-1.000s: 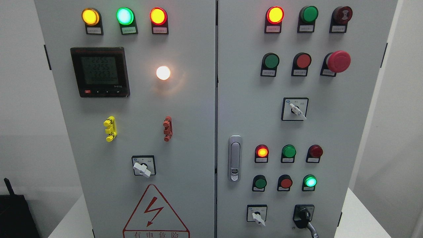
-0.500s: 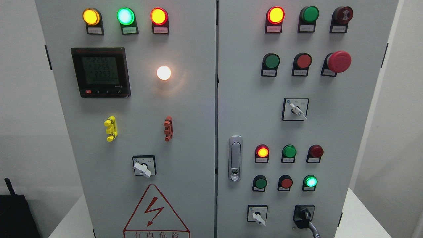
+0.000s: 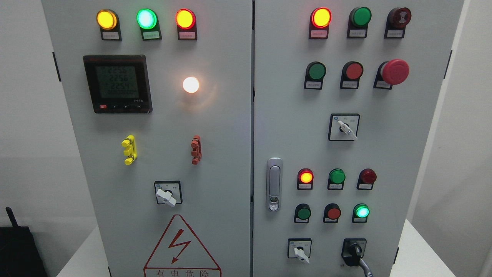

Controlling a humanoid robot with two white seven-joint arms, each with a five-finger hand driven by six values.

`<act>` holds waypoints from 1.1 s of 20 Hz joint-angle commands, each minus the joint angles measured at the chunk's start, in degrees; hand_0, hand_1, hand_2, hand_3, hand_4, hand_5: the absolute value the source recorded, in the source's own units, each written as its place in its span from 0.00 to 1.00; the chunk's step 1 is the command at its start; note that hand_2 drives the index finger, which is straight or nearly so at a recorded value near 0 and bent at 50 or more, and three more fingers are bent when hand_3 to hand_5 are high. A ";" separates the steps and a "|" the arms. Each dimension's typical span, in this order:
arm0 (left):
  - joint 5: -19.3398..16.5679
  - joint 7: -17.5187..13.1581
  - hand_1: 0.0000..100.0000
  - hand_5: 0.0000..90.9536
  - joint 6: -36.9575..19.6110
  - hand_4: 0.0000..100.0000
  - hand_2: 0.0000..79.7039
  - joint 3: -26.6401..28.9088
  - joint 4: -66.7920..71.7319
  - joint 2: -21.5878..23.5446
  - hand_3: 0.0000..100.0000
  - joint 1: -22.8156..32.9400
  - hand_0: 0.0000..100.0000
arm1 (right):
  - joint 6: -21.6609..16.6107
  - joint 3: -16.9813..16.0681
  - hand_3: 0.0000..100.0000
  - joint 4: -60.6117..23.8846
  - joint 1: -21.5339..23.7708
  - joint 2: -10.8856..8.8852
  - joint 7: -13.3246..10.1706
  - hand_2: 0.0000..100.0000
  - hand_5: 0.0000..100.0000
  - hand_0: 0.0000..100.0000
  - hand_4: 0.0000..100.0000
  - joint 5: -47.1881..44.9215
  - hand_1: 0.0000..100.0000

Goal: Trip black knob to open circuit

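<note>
A grey electrical cabinet (image 3: 230, 127) fills the head view, with two doors. The black knob (image 3: 354, 251) sits on a black plate at the bottom right of the right door, with a grey finger of my hand reaching up to it. Its handle points roughly downward. Apart from that finger, neither of my hands nor either arm shows in the frame.
The right door carries lit and unlit lamps, a red mushroom button (image 3: 394, 71), white selector switches (image 3: 347, 129) (image 3: 300, 254) and a metal door latch (image 3: 274, 184). The left door has a meter (image 3: 117, 83), a white selector (image 3: 166, 197) and a warning triangle (image 3: 180, 246). A black box (image 3: 17, 250) stands at lower left.
The view has drifted very slightly, so the panel sits a couple of pixels further right. The meter digits changed. Nothing on the panel has moved.
</note>
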 commanded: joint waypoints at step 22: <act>0.14 0.01 0.39 0.00 -0.10 0.00 0.00 0.07 -0.01 -0.09 0.00 -0.14 0.12 | -0.78 -0.65 1.00 -3.30 0.76 -1.35 -1.49 0.00 0.85 0.59 0.95 -0.24 0.80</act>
